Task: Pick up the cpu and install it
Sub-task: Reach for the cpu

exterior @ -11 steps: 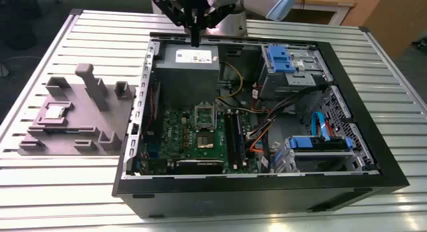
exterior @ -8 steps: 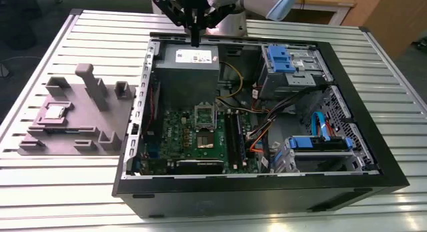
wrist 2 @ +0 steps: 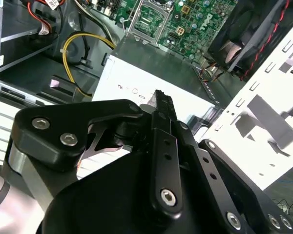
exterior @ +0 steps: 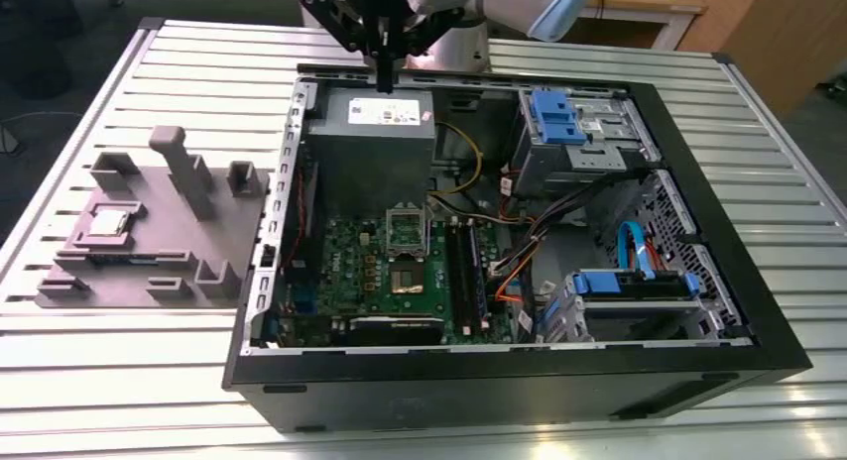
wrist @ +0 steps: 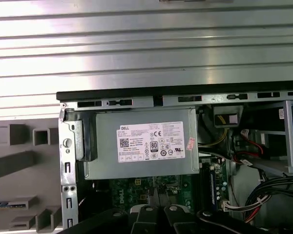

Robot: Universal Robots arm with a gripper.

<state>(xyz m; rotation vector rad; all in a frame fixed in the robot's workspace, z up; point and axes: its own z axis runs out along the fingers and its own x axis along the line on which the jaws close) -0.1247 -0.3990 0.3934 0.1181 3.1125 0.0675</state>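
Note:
The cpu [exterior: 109, 222], a small silvery square chip, lies flat on a grey fixture [exterior: 173, 244] on the table at the exterior view's left, outside the computer case. My gripper [exterior: 385, 81] hangs high over the far edge of the open case, above the grey power supply box [exterior: 369, 148], well away from the cpu. Its black fingers [wrist 2: 162, 109] are pressed together with nothing between them. The empty silvery socket frame [exterior: 405, 232] sits on the green board [exterior: 371, 267] inside the case and also shows in the second wrist view [wrist 2: 147, 19].
The black case wall [exterior: 530, 381] rings the board. A yellow cable [wrist 2: 68, 51], orange and black wire bundles [exterior: 523, 247] and blue drive bays [exterior: 566, 118] crowd the case at the exterior view's right. The fixture has upright grey posts [exterior: 179, 168]. Ribbed metal table [exterior: 133, 381] surrounds everything.

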